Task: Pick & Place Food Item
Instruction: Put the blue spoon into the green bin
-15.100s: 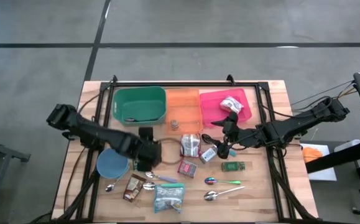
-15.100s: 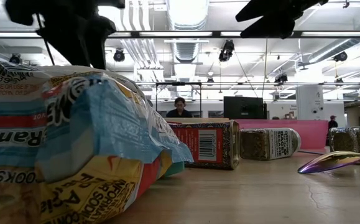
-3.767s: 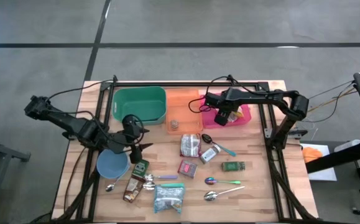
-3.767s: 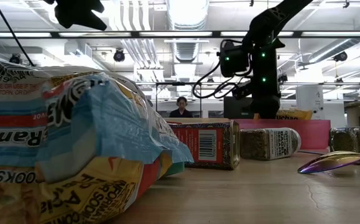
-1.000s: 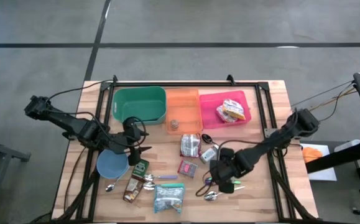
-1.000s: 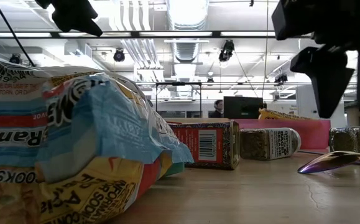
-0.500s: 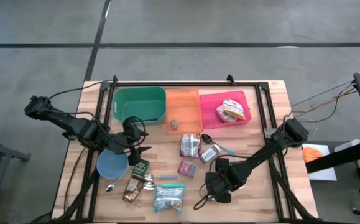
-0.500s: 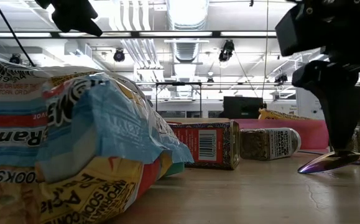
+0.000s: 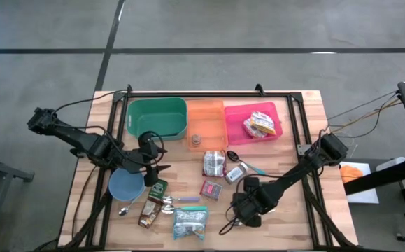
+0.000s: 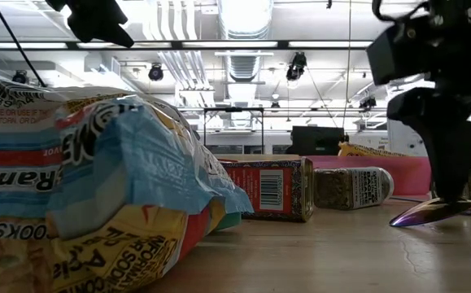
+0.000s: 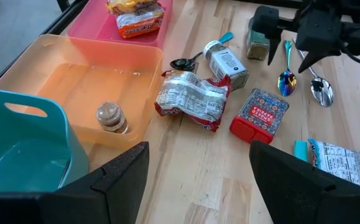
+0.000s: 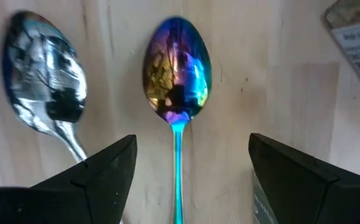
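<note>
My right gripper (image 12: pixel 191 186) is open and points straight down near the table's front right. Its fingers stand either side of the handle of an iridescent spoon (image 12: pixel 176 71) lying flat on the wood, without touching it. A silver spoon (image 12: pixel 41 81) lies beside it. Food items lie mid-table: a red and silver snack packet (image 9: pixel 214 163), a red box (image 9: pixel 210 189) and a spice jar (image 9: pixel 235 173). A yellow noodle packet (image 9: pixel 259 124) lies in the pink bin (image 9: pixel 280 112). My left gripper (image 9: pixel 157 166) waits open above the table's left, by the blue bowl (image 9: pixel 126 185).
A green bin (image 9: pixel 157 115) and an orange bin (image 9: pixel 209 112) holding a small jar (image 9: pixel 196 140) stand along the far edge. A ramen packet (image 9: pixel 189 222), a brown packet (image 9: pixel 150 210), a dark green jar (image 9: pixel 159 187) and more spoons lie near the front edge.
My right gripper has sunk toward the table and moved a good way toward the near edge, coming down over the iridescent spoon. Its fingers stay open. My left arm has risen a little and turned, and a yellow noodle packet has been added to the pink bin.
</note>
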Tool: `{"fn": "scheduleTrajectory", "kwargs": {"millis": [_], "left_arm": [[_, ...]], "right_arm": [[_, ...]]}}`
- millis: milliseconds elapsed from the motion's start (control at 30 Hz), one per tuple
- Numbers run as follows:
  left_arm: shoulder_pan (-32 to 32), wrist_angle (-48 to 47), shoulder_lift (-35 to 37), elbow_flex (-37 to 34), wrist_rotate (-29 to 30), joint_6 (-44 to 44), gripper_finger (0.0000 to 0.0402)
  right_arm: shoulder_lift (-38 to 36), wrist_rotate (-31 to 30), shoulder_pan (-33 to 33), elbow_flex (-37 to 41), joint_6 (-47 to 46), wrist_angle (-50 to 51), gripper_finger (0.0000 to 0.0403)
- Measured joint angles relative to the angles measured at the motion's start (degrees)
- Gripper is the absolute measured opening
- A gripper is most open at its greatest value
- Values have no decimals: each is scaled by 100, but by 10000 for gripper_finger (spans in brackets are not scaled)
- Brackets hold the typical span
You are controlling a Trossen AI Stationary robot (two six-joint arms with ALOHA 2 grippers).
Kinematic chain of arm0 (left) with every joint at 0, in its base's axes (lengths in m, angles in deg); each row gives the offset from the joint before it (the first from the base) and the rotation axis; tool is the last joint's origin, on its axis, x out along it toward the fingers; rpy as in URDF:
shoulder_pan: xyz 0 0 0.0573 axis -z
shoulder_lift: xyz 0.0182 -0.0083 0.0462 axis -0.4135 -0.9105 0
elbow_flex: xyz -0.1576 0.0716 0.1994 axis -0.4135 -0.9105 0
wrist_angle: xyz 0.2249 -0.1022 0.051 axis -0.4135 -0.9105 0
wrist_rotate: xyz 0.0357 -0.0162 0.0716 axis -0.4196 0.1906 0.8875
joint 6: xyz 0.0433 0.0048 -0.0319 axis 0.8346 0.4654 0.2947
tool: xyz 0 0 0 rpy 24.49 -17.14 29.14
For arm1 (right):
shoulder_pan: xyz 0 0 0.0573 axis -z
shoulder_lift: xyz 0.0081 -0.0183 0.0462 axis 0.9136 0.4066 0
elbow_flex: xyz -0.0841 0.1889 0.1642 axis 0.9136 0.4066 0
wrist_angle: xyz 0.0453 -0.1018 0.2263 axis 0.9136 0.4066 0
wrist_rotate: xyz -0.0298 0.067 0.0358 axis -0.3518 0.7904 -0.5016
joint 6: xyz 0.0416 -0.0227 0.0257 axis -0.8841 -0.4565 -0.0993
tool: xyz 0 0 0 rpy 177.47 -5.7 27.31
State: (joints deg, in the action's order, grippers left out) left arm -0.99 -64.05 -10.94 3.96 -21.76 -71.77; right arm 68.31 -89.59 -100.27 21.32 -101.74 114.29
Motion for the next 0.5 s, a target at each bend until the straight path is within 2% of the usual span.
{"fn": "scheduleTrajectory", "kwargs": {"millis": [267,367,500], "left_arm": [[2,0,0,0,-7,0,279],[1,0,0,0,-17,0,279],[0,0,0,0,-17,0,279]], "right_arm": [[0,-61,2,229,1,-330,296],[0,-94,0,269,1,-390,265],[-2,-83,-2,297,59,-488,203]]}}
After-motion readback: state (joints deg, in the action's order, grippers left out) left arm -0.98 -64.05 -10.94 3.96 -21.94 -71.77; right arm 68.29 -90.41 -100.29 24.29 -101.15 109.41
